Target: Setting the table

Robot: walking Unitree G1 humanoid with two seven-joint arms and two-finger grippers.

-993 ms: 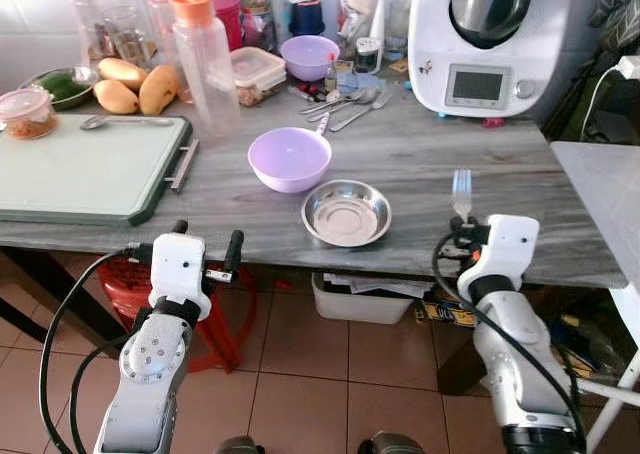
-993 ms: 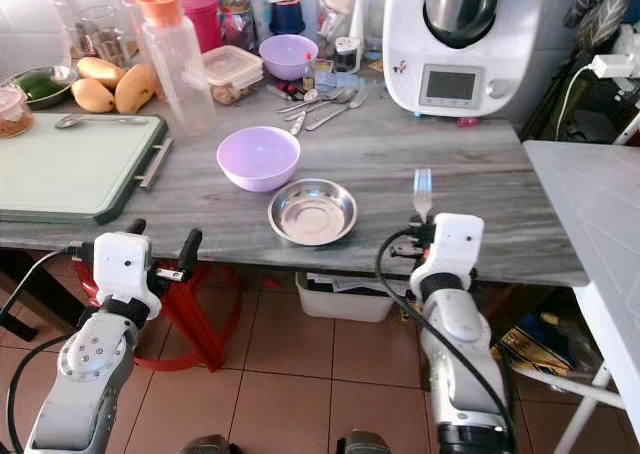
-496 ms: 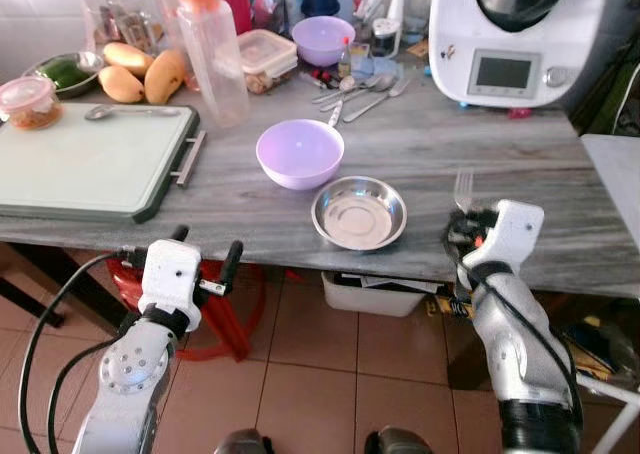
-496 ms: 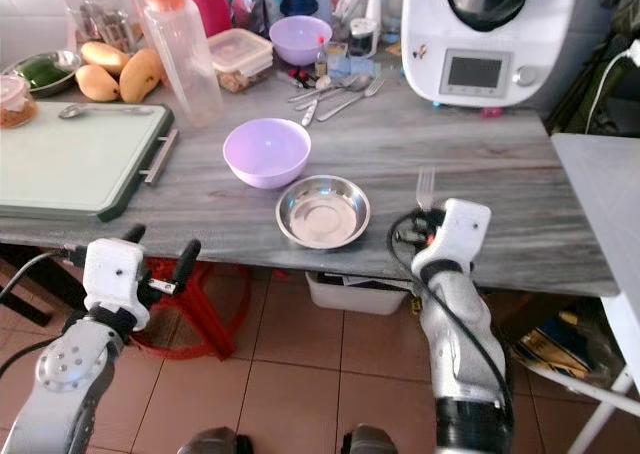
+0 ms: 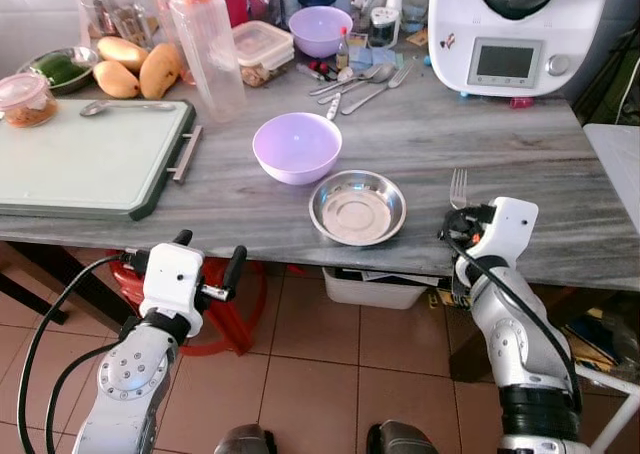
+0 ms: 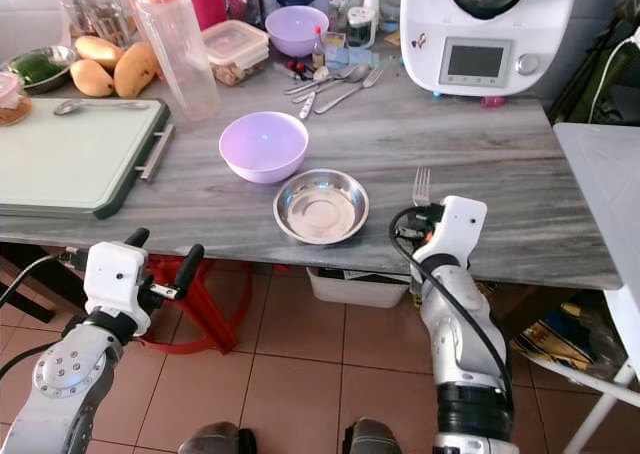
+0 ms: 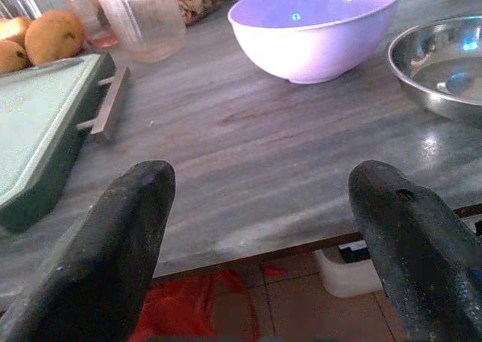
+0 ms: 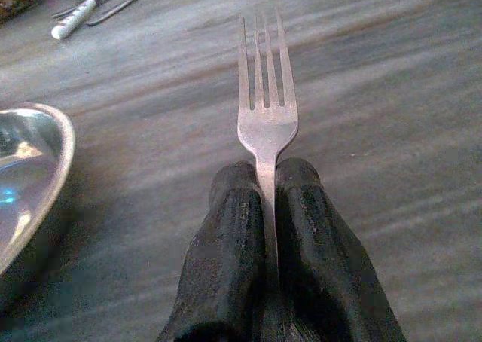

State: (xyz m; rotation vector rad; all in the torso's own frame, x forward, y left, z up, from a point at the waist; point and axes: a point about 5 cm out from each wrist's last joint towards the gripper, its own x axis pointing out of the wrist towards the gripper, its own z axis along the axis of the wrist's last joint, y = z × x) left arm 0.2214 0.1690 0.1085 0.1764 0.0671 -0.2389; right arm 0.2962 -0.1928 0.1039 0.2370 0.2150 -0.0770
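Holding the fork (image 8: 266, 116) tines-forward, right gripper (image 8: 265, 206) has both fingers pinched on its handle, low over the grey table (image 5: 520, 144) just right of the steel plate (image 5: 357, 207). Left gripper (image 5: 207, 274) idles just in front of the table edge, fingers spread, empty. Judging progress: plate and purple bowl (image 5: 296, 146) look placed; fork not down yet, probably goes beside the plate. Spare cutlery (image 5: 360, 79) lies at the back near the white appliance (image 5: 515, 29). Green cutting board (image 5: 80, 164) on the left, tiled floor below.
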